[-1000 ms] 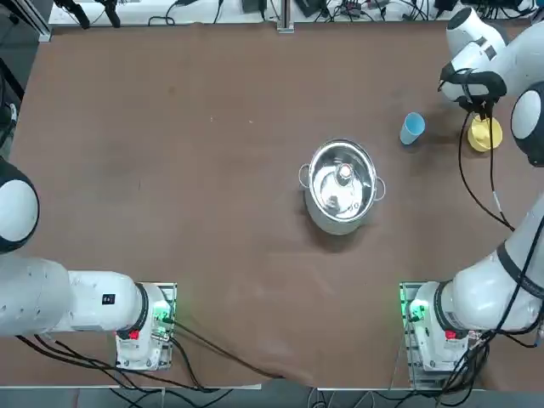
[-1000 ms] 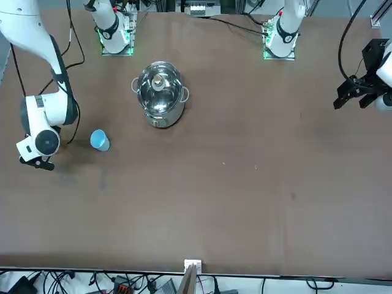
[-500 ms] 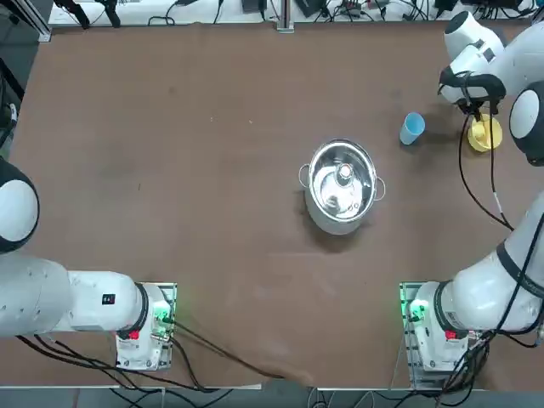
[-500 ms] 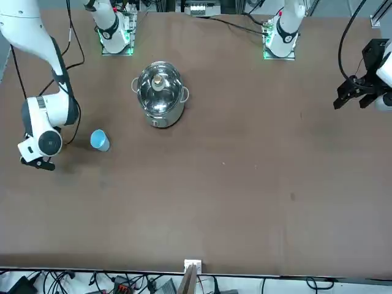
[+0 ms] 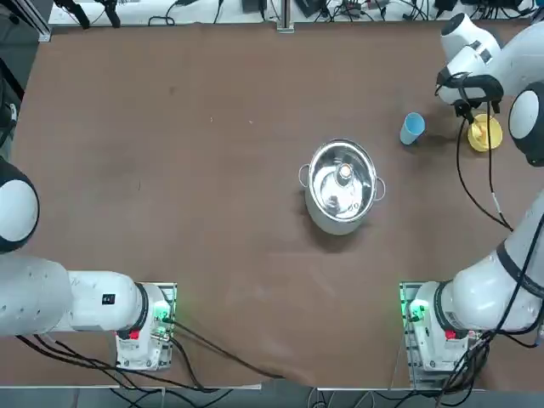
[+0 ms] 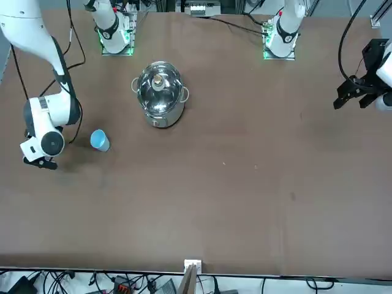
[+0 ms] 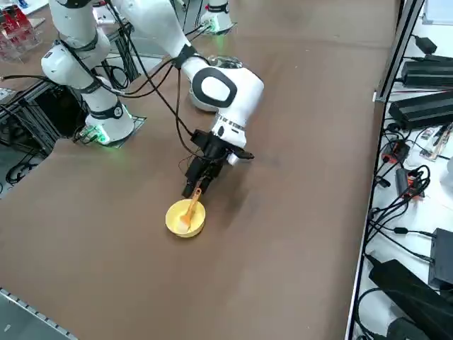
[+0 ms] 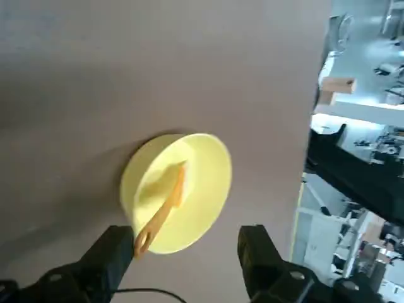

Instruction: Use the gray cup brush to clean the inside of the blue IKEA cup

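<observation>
Fingers apart — brush tilted, handle cupward-out

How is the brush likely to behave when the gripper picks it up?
The brush looks stiff, its orange handle running straight. It will probably swing or slide, since it only leans loose in the yellow bowl. The slim handle could also twist between the open fingers of the right gripper.

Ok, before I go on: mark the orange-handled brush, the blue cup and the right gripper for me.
orange-handled brush point(image 8: 160, 218): right wrist view, on its handle
blue cup point(image 5: 411, 129): top view, on its side wall
right gripper point(image 8: 188, 242): right wrist view, midway between the open fingers
</observation>
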